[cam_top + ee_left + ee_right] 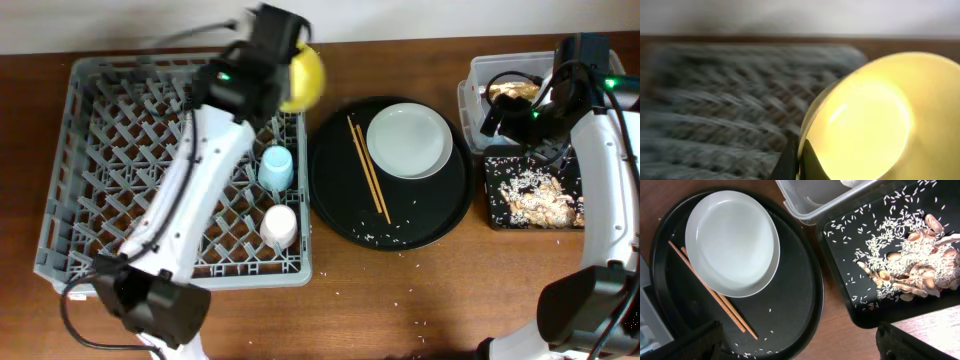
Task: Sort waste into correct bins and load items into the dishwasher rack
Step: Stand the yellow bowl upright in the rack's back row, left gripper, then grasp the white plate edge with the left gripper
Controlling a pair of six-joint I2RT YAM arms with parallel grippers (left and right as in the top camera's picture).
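Left end effector point(288, 62) pinching the rim of the yellow bowl point(304, 77), held in the air over the far right corner of the dishwasher rack point(100, 150); light blue cup point(276, 168) and small white cup point(280, 225) stand in the rack just below it. Right end effector point(797, 349) spread, empty, over the shallow black tray point(840, 287) of food scraps point(912, 272); white plate point(732, 242) and chopsticks point(715, 297) lie to its left. Risk: the single-edge grip looks weak, so the bowl may slip onto the pegs; lowering too near may topple the blue cup.
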